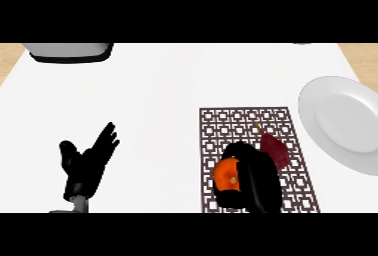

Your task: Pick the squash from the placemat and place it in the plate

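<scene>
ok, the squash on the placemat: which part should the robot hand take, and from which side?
Take the orange squash across its rounded body, from above. It lies on the patterned placemat, with a dark red item close on its right, so a top approach likely suits best. The right robot hand is already over it, fingers curled round it. The left robot hand rests open at lower left.

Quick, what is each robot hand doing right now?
Left robot hand: open, fingers up, resting at the lower left, holding nothing.
Right robot hand: curled round the orange squash on the placemat.
</scene>
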Tool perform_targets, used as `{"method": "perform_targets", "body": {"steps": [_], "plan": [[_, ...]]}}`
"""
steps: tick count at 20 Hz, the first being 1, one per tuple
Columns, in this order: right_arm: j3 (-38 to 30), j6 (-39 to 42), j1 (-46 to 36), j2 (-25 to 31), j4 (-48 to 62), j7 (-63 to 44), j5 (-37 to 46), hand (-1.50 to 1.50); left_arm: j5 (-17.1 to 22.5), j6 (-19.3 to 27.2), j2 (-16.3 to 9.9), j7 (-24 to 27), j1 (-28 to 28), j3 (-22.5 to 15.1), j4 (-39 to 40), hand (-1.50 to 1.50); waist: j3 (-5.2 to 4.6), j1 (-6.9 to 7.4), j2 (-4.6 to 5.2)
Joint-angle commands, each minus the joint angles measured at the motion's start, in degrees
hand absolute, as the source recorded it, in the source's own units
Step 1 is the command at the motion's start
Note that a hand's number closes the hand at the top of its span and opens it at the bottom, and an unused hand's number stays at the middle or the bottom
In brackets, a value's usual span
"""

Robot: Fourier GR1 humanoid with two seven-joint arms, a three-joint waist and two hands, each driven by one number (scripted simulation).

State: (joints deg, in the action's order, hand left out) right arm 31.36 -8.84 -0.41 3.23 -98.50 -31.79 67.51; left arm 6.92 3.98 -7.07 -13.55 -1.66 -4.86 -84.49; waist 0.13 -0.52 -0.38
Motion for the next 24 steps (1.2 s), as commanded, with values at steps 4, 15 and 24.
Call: {"method": "perform_targets", "body": {"steps": [4,15,24], "plan": [[2.0,-7.4,3.4,-3.2,-12.9,-10.4,11.5,1.5,-1.6,0.3,0.9,2.1,-3.8,-1.4,0.0,0.0,-0.16,-0.07,0.01],[-12.3,-25.9,5.6,1.3,-15.6,-7.3,-2.7,1.5,-1.6,0.7,2.4,2.0,-1.4,-0.8,1.0,0.0,-0.08,0.48,0.4],[-31.3,-34.1,-0.6,13.2,-0.6,6.5,-22.1,1.5,-0.5,-1.5,0.9,0.0,0.1,0.4,0.7,0.0,-0.07,0.83,0.5]]}}
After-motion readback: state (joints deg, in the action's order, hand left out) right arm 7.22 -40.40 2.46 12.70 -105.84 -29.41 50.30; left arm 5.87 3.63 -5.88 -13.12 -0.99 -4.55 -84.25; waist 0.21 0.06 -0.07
